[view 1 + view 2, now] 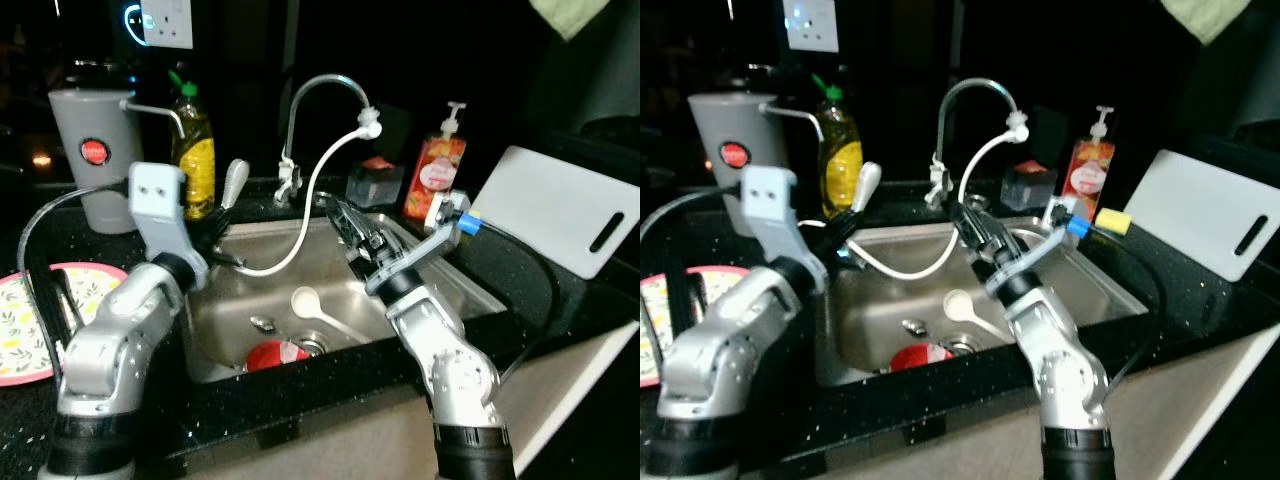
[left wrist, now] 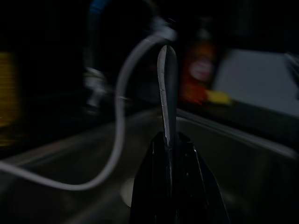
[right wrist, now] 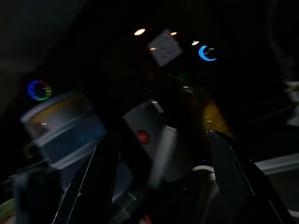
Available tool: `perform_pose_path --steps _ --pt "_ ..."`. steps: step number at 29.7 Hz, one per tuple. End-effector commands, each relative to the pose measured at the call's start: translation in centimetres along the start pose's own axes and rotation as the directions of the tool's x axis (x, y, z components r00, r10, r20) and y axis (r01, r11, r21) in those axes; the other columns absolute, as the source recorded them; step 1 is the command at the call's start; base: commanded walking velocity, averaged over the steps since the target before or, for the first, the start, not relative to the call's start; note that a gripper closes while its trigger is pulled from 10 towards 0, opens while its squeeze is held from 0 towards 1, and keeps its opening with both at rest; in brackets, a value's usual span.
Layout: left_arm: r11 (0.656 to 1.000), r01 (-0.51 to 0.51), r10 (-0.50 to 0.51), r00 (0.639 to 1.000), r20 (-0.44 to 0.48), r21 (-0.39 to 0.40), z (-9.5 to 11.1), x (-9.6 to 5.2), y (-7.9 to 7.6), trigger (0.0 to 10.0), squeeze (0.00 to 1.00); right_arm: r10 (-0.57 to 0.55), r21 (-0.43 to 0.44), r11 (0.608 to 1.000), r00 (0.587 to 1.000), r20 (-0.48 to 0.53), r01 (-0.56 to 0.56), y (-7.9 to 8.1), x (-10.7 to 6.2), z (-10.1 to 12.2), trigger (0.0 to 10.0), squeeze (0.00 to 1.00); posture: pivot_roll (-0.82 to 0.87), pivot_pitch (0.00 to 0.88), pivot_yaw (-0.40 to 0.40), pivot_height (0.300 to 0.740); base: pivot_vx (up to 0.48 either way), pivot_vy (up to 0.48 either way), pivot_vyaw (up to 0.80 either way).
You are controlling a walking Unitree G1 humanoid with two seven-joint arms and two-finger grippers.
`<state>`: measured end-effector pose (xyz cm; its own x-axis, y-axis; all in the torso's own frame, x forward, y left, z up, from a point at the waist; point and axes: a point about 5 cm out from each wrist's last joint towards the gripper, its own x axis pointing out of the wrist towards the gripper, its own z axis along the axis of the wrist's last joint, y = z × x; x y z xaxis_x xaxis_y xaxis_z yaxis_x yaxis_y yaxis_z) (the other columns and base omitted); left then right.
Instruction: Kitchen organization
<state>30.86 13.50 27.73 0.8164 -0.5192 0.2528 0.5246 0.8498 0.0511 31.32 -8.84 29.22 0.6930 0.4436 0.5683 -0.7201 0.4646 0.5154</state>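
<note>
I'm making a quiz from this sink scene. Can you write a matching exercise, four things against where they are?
Things:
1. white spoon
2. cutting board
3. flowered plate
4. soap pump bottle

Places:
A. on the counter at the robot's left
B. in the sink basin
C. leaning at the robot's far right
D. behind the sink's right corner

Pairs: 1-B, 2-C, 3-A, 4-D

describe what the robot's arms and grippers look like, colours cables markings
Both arms are silver metal with rounded joint housings and black cuffs near the base. The left gripper and right gripper each have two long black fingers. A grey wrist block with two small dark holes tops the left arm; black cables loop alongside both, with a blue connector on the right.
</note>
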Motion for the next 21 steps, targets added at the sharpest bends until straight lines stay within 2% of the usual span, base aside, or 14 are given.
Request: perform_pose_path --steps 1,2,4,5,6,8,12,18,19,20,21 --pt "0.997 0.078 -0.078 0.997 0.005 0.019 0.1 0.0 -1.1 10.0 0.00 0.014 0.016 1.000 1.000 -0.006 -0.014 0.1 -0.3 0.1 10.0 0.00 -0.03 0.000 -0.105 0.740 0.000 0.000 0.00" --pt "0.992 0.122 -0.122 0.993 0.000 0.034 -0.1 0.0 -1.7 10.0 0.00 0.015 0.011 1.000 1.000 -0.020 -0.014 0.1 -0.3 -0.2 10.0 0.00 -0.03 0.000 -0.105 0.740 0.000 0.000 0.00" --pt "0.992 0.122 -0.122 0.993 0.000 0.034 -0.1 0.0 -1.7 10.0 0.00 0.015 0.011 1.000 1.000 -0.020 -0.014 0.1 -0.3 -0.2 10.0 0.00 -0.03 0.000 -0.105 0.740 0.000 0.000 0.00" --pt "0.985 0.163 -0.163 0.987 -0.008 0.051 -0.2 -0.1 -2.3 10.0 0.00 0.011 0.008 1.000 0.999 -0.035 -0.010 0.1 -0.3 -0.4 10.0 0.00 -0.04 0.000 -0.106 0.740 0.000 0.000 0.00" --pt "0.985 0.163 -0.163 0.987 -0.008 0.051 -0.2 -0.1 -2.3 10.0 0.00 0.011 0.008 1.000 0.999 -0.035 -0.010 0.1 -0.3 -0.4 10.0 0.00 -0.04 0.000 -0.106 0.740 0.000 0.000 0.00" --pt "0.973 0.205 -0.206 0.979 -0.006 0.106 0.0 -0.1 -2.8 10.0 0.00 -0.012 -0.008 1.000 0.998 -0.067 0.011 0.0 -0.3 -0.8 10.0 0.00 -0.04 0.000 -0.106 0.740 0.000 0.000 0.00" --pt "0.969 0.211 -0.213 0.977 0.005 0.126 0.3 -0.1 -3.0 10.0 0.00 -0.036 -0.022 0.999 0.996 -0.076 0.035 -0.3 -0.3 -0.9 10.0 0.00 -0.04 0.000 -0.108 0.740 0.000 0.000 0.00" --pt "0.969 0.191 -0.204 0.976 0.070 0.158 1.7 -0.2 -2.7 10.0 0.00 -0.137 -0.013 0.991 0.988 -0.072 0.136 -1.8 -0.5 -0.2 10.0 0.00 -0.04 0.000 -0.112 0.740 0.000 0.000 0.00" --pt "0.969 0.191 -0.203 0.976 0.071 0.156 1.7 -0.2 -2.7 10.0 0.00 -0.136 -0.003 0.991 0.989 -0.064 0.136 -1.9 -0.5 -0.1 10.0 0.77 -0.04 0.000 -0.113 0.740 0.000 0.000 0.00" --pt "0.969 0.191 -0.203 0.976 0.071 0.156 1.7 -0.2 -2.7 10.0 0.00 -0.136 -0.003 0.991 0.989 -0.064 0.136 -1.9 -0.5 -0.1 10.0 0.77 -0.04 0.000 -0.113 0.740 0.000 0.000 0.00" --pt "0.968 0.196 -0.210 0.975 0.075 0.153 1.6 -0.3 -2.7 10.0 0.00 -0.127 0.016 0.992 0.990 -0.056 0.128 -1.8 -0.5 0.1 10.0 0.97 -0.04 0.000 -0.113 0.740 0.000 0.000 0.00"
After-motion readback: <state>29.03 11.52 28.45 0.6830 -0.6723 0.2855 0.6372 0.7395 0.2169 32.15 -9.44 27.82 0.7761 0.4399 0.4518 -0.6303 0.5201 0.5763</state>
